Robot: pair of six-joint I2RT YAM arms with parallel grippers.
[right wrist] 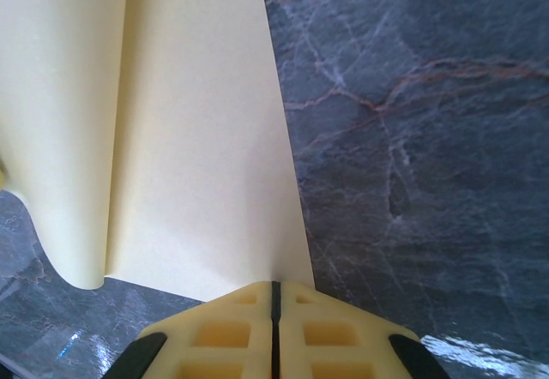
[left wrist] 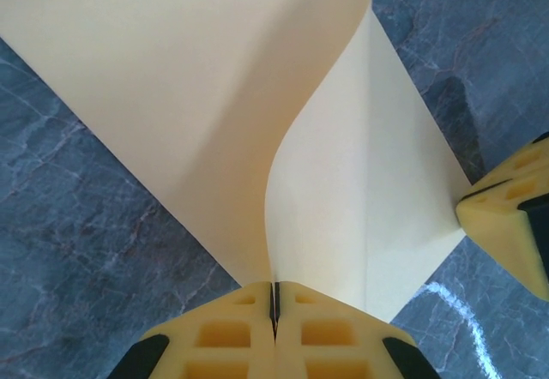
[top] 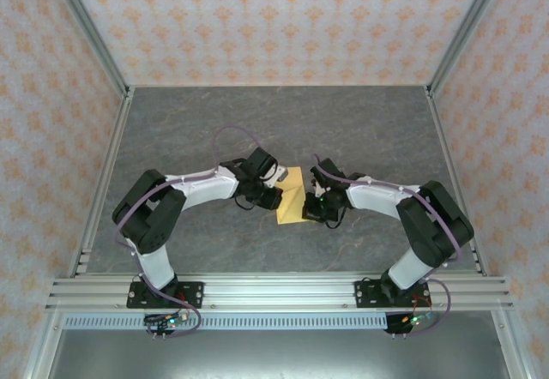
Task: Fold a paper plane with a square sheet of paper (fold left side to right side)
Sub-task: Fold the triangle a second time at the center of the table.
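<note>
Paper (top: 292, 199) of a yellow-orange colour sits at the middle of the grey tabletop (top: 369, 130) in the overhead view, between the two arms. The left fingers (top: 274, 193) meet its left edge and the right fingers (top: 312, 208) the near end of its right edge; their state is hard to read here.

From the left wrist, the left fingers (left wrist: 274, 306) are clenched together with the paper (left wrist: 197, 96) pinched in the seam between them. From that pinch the sheet rises and bows over in a broad curve, while its other part lies flat on the tabletop (left wrist: 77, 250) to the right. The right fingers (left wrist: 480, 207) touch the sheet's right corner.

From the right wrist, the right fingers (right wrist: 274, 302) are pressed shut on the near edge of the paper (right wrist: 197, 139), close to its corner. The sheet stretches away flat from them, with the raised, curled-over part on its left. Bare marbled tabletop (right wrist: 412, 139) lies to the right.
</note>
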